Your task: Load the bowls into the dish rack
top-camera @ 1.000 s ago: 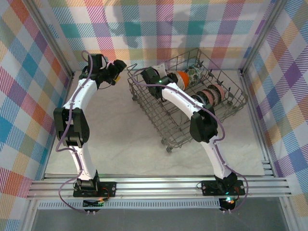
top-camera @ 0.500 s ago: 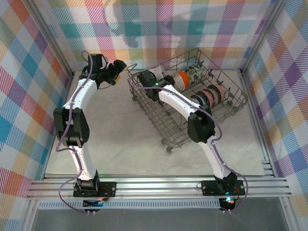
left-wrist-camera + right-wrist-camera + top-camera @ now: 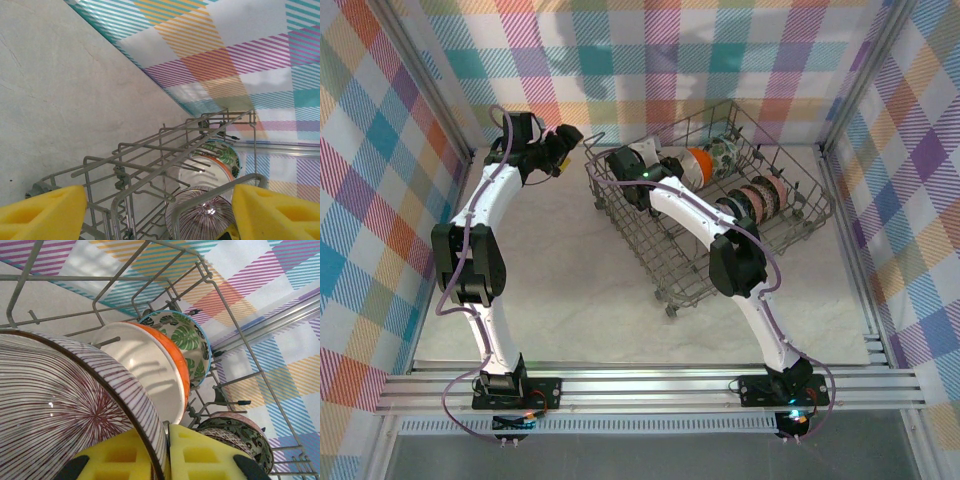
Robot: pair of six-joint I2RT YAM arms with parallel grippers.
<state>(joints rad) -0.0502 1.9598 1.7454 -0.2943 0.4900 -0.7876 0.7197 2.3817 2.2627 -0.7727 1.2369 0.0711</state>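
1. Top external: over the last second the right arm's wrist has swung a little toward the left end of the dish rack [image 3: 630, 235]. In the last half of that second it has barely moved. The left arm has not shifted at all.
2. Right wrist view: the right claw [image 3: 165, 440] is pinched almost closed on the rim of the striped bowl [image 3: 60, 405], one yellow pad on each face of the wall. The bowl stands on edge inside the rack.
3. The striped bowl is just beside the orange bowl [image 3: 150, 375], whose white inside faces it. Behind that stands the leaf-patterned bowl [image 3: 187, 337]. A dark patterned bowl [image 3: 237, 432] sits in the next row.
4. Left wrist view: the left claw [image 3: 160, 215] is spread wide and holds nothing. It hovers just outside the rack's left corner, looking in at the striped bowl [image 3: 202, 215].
5. Reading: the swing followed by stillness suggests I have brought the bowl to its slot at the end of the row. I cannot tell whether its lower edge is seated between tines.
6. Next, as I judge it: let go slowly and watch for a tip toward the orange bowl.
7. No bowls lie on the surface [image 3: 570, 300]. This looks like the last one.
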